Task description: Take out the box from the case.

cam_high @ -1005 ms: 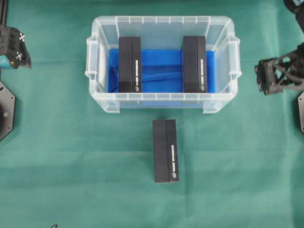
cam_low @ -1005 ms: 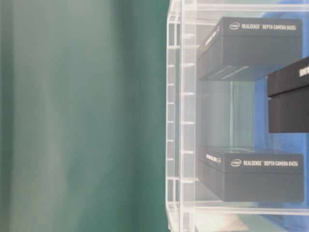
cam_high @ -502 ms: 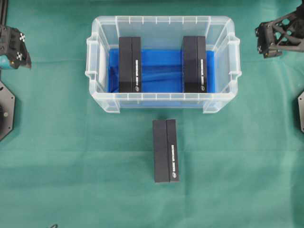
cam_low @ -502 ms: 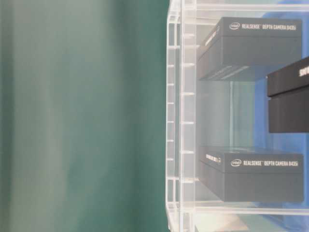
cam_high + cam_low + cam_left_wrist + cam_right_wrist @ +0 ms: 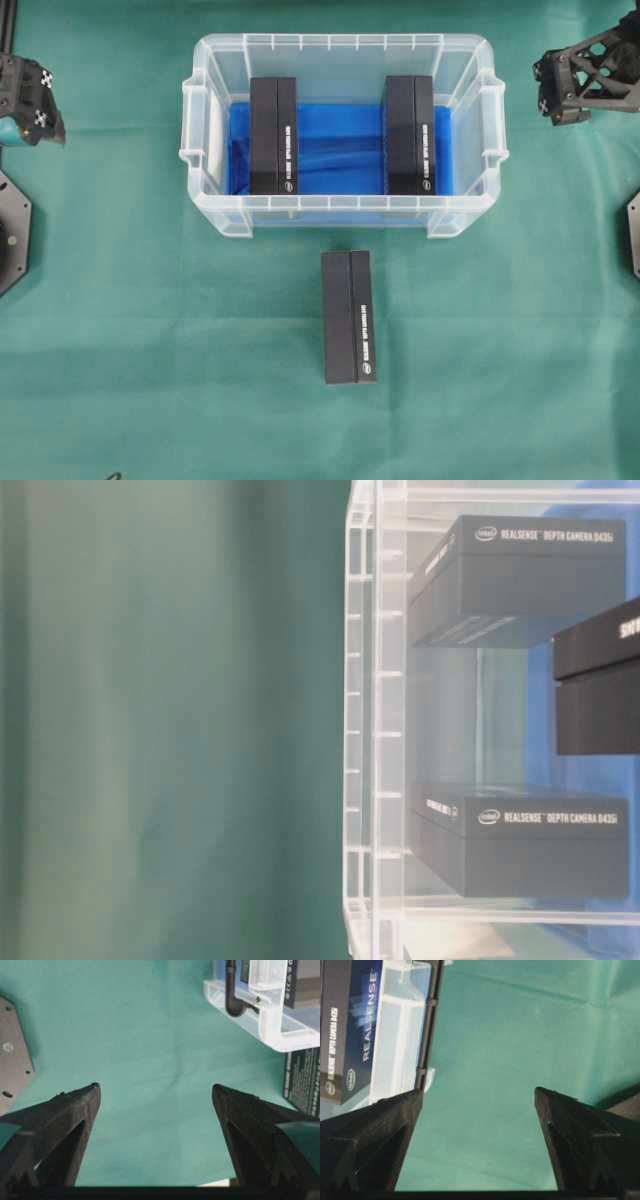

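**A:** Where do things stand? One black RealSense box (image 5: pixel 348 317) lies on the green cloth (image 5: pixel 120 330) just in front of the case (image 5: pixel 343 207), and two remain inside — the left box (image 5: pixel 273 136) and the right box (image 5: pixel 409 135), both on edge on the blue lining (image 5: pixel 338 150), well apart.

**B:** And neither arm carries anything. The left gripper (image 5: pixel 156 1097) has its jaws spread wide over bare cloth; the right gripper (image 5: pixel 479 1097) is likewise released, off the case's right end.

**A:** What might go wrong?

**B:** Probably the walls. The case is thin translucent plastic with a ribbed rim and moulded handles — light, so a finger catching the rim on the way in could drag it. Each inner box also sits near an end wall, leaving little room for a finger on that side.

**A:** And the boxes themselves?

**B:** Smooth matte cardboard, sharp-edged, narrow and tall as they stand. A off-centre pinch could tip one over on the wrinkled lining.
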Robot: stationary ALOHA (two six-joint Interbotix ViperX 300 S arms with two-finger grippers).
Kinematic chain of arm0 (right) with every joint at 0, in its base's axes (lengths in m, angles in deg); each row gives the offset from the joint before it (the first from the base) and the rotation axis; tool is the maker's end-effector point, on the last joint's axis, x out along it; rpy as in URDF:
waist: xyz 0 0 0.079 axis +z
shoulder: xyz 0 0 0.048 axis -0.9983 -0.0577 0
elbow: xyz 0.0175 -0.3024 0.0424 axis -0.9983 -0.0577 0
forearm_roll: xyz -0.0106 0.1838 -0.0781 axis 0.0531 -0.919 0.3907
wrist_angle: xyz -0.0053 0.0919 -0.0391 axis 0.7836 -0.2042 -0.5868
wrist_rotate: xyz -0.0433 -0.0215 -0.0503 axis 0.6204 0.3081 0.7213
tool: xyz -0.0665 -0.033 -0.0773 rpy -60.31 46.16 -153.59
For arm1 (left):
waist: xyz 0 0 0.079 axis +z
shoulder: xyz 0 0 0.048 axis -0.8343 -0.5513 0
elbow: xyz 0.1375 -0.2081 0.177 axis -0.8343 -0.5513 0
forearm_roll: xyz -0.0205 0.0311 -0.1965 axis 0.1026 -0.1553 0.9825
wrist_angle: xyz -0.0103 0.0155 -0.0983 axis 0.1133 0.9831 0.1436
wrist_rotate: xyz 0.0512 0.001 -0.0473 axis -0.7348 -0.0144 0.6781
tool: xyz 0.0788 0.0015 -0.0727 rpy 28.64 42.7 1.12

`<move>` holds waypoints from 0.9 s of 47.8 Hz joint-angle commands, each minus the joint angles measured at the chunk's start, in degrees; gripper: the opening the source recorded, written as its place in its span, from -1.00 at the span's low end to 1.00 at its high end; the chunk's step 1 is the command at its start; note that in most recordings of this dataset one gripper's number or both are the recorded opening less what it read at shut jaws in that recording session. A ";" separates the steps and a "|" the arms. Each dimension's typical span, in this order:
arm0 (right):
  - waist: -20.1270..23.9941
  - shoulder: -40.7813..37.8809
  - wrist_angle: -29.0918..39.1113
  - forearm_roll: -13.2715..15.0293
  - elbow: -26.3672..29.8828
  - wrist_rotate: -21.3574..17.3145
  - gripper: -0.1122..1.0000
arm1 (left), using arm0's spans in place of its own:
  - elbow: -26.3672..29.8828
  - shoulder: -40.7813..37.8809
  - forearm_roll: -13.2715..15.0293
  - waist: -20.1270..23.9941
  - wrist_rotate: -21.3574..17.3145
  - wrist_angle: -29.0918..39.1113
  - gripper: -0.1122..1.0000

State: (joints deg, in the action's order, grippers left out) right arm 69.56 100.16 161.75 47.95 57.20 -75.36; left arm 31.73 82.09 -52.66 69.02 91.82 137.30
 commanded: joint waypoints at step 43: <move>0.00 0.26 -0.09 0.18 0.53 -0.09 0.84 | 2.02 -2.02 0.00 -0.09 0.18 -0.88 0.87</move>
State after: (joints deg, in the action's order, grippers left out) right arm 69.56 100.16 161.84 47.95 57.20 -75.36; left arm 31.91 81.13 -52.66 69.02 92.00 137.03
